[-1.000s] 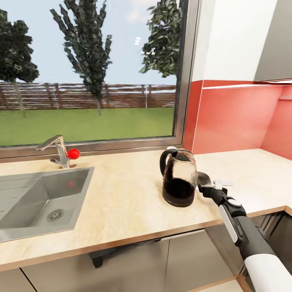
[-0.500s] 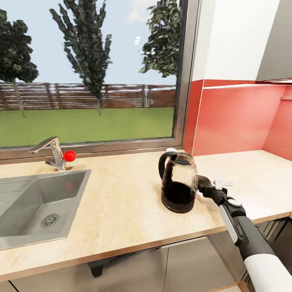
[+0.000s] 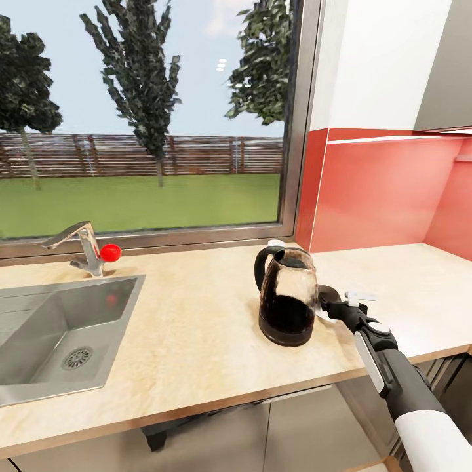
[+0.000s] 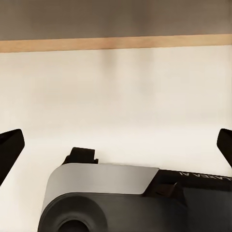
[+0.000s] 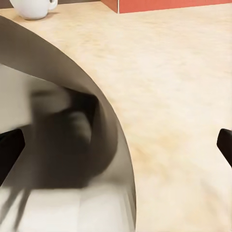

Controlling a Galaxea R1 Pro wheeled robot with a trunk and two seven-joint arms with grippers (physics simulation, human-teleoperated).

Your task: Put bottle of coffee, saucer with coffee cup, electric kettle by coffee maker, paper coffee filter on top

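**Spotter:** While you've got the head view up, where is the kettle [image 3: 286, 296] and what's your right hand [image 3: 322, 299] doing?

**Operator:** It stands upright on the counter [image 3: 196, 328], just right of centre in the frame, below the window's right edge. The sink [image 3: 59, 328] and tap [image 3: 82, 246] sit well apart from it at the left. My right hand is at the kettle's right flank, on the side away from the handle. In the right wrist view the fingertips [image 5: 9, 150] sit at both frame edges, so the hand is spread wide, and the kettle's curved wall bulges between them. I can't tell whether a finger touches the glass. The left hand is spread too, with pale surface [image 4: 121, 96] ahead of it.

**Spotter:** How will it handle?

**Operator:** I judge it stiff, smooth and slippery, since the body looks like clear glass over a dark base. It's probably top-light and fragile if knocked. A squeeze on the round belly could slide off. I'd rather hold the dark loop handle at its upper left, or clamp low near the base.

**Spotter:** Anything else there?

**Operator:** A white cup [image 5: 33, 7] stands beyond it, near the red wall.
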